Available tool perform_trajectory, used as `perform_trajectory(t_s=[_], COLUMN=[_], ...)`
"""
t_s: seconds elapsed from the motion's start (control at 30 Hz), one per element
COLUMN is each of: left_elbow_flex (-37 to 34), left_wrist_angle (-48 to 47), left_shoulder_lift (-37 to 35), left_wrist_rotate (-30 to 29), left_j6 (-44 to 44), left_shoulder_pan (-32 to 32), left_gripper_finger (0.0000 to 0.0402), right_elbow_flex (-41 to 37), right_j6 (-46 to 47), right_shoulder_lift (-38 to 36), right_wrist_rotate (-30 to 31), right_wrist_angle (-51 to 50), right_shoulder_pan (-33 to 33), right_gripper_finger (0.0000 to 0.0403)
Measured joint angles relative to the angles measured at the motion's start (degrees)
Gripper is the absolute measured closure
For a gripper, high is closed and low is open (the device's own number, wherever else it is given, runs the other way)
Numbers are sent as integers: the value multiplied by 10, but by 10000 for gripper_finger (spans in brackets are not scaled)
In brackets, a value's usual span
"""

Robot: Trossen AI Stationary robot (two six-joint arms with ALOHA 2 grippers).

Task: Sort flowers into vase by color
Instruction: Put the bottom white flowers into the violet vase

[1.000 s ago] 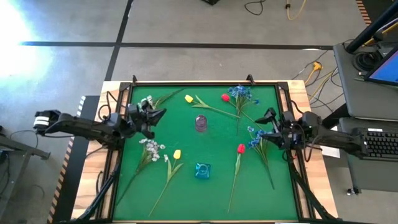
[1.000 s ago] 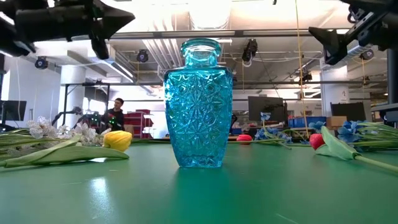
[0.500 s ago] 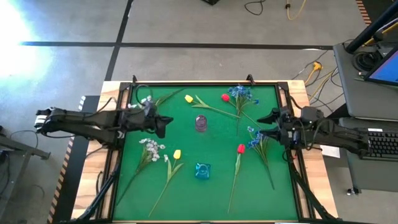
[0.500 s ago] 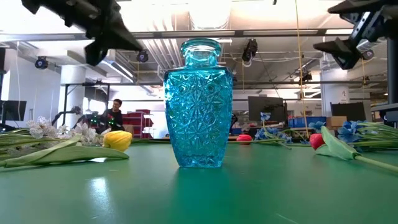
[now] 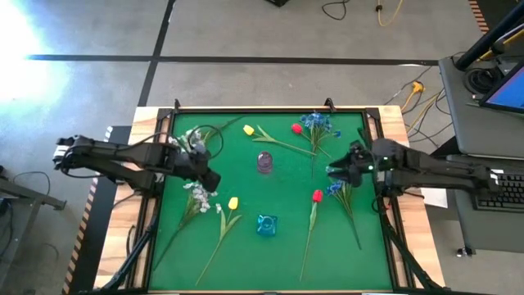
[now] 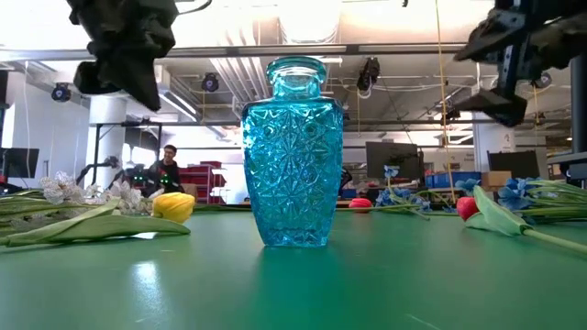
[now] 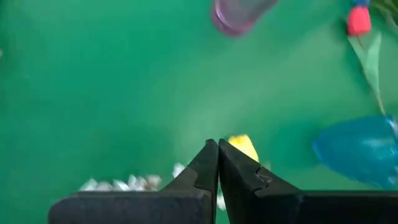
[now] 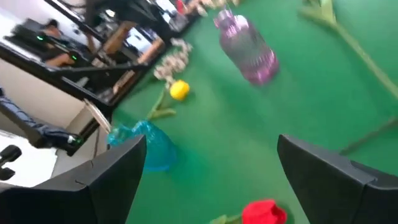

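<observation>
Flowers lie flat on the green table (image 5: 246, 246). There are white blossoms (image 5: 199, 193), a yellow tulip (image 5: 233, 202), a second yellow tulip (image 5: 248, 129), red tulips (image 5: 317, 195) (image 5: 296, 128), and blue blooms (image 5: 318, 123) (image 5: 334, 185). A blue glass vase (image 5: 266, 224) and a purple vase (image 5: 264, 161) stand upright. My left gripper (image 5: 210, 177) hangs shut well above the white blossoms (image 7: 134, 183), beside the yellow tulip (image 7: 244, 147). My right gripper (image 5: 336, 170) is open above the blue bloom on the right and touches nothing.
In the low view the blue vase (image 6: 293, 151) stands in the middle foreground, with both grippers (image 6: 128, 55) (image 6: 500, 60) high above the table. Long green stems run toward the near edge. A desk with a keyboard (image 5: 499, 188) stands past the right edge, and a person (image 6: 168, 170) is far behind.
My left gripper has swung toward the table's right, then toward the near edge, tipping down over the white blossoms. My right gripper has moved down and slightly toward the table's left, over the right blue bloom. No flower has moved.
</observation>
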Motion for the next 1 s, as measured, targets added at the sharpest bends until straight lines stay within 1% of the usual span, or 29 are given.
perform_trajectory(t_s=[0.1, 0.17, 0.47, 0.87, 1.0], left_elbow_flex=[0, 0, -1, -1, -1], left_wrist_angle=[-2, -4, -9, -9, -9], left_shoulder_lift=[3, 4, 4, 4, 4], left_wrist_rotate=[10, 10, 10, 10, 10], left_j6=[-6, -7, -13, -13, -12], left_shoulder_pan=[-17, -26, -55, -57, -60], left_gripper_finger=[402, 402, 402, 402, 401], right_elbow_flex=[6, 10, 40, 48, 48], right_j6=[27, 37, 41, 35, 54], right_shoulder_lift=[22, 35, 79, 90, 94], right_wrist_rotate=[-32, -38, -35, -34, -37], right_wrist_angle=[-4, -16, -106, -107, -115], right_shoulder_pan=[0, 1, 4, 4, 4], right_gripper_finger=[49, 49, 49, 49, 49])
